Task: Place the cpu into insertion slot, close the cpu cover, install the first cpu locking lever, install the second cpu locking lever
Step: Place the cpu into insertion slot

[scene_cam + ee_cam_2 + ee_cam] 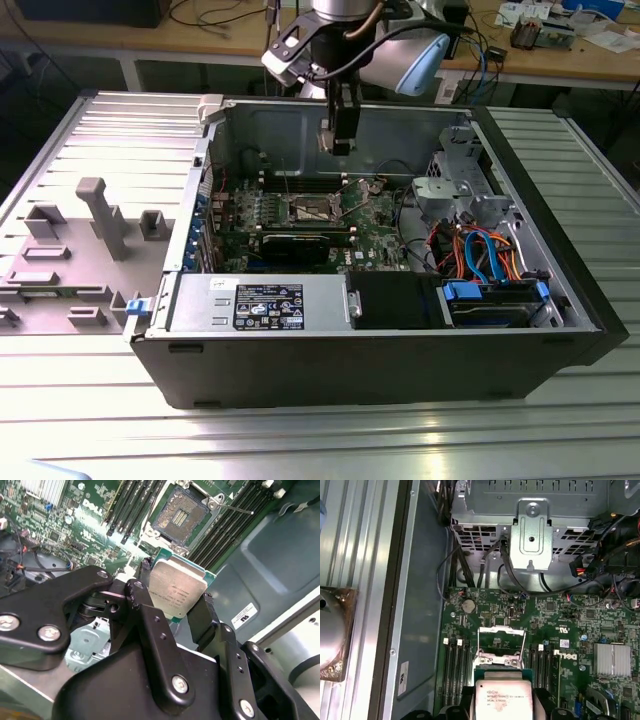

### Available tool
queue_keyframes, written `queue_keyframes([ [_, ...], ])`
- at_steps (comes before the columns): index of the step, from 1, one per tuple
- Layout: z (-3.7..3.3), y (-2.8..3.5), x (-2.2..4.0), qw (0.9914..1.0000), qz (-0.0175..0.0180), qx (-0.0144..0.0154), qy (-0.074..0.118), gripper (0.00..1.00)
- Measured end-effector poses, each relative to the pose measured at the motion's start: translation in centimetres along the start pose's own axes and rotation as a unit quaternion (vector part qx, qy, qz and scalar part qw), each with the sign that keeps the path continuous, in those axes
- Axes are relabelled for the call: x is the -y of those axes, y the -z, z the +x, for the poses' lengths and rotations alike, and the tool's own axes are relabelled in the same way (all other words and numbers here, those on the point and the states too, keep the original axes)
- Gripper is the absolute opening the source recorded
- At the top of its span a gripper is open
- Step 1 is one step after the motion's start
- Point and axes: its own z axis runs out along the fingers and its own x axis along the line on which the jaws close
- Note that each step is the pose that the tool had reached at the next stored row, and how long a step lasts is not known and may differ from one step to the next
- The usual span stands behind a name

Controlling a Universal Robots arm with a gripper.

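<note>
Exterior view: gripper [338, 142] hanging above the motherboard inside the open computer case [400, 350], at about 1 o'clock from the insertion slot [310, 208] and clear of it; something small and pale at its tip, probably the cpu [326, 138], too small there to be sure; power supply [262, 305] at 6 o'clock from the slot, against the near wall; drive cage [455, 195] with orange and blue cables at 3 o'clock; grey plastic fixture [105, 215] at 9 o'clock, outside the case on the ribbed metal table [300, 440].

Second wrist view: jaws of the gripper [175, 592] pinching the cpu [177, 582] by two opposite edges, black fingers [202, 617] pressed against either side; silver top turned to the camera, green edge showing; chip held off the board, apart from the insertion slot [181, 514]; slot bare, dark centre and contact field exposed; memory slots [132, 502] flanking it on both sides; thin locking lever [235, 508] sticking out free from one corner.

First wrist view: cpu [501, 697] clamped in the gripper [501, 707]; cpu cover [501, 629] just beyond the chip, swung up and open, green board visible through its square window; finned silver heatsink [612, 659] well apart on the board.
</note>
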Motion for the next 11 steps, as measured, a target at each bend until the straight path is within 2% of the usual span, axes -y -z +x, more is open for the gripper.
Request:
queue_keyframes([
  [3, 0.0, -0.17, 0.02, 0.99992, 0.0, 0.0009, -0.012, 0.55],
  [11, -0.01, -0.18, 0.02, 0.99992, 0.0, 0.0005, -0.013, 0.55],
])
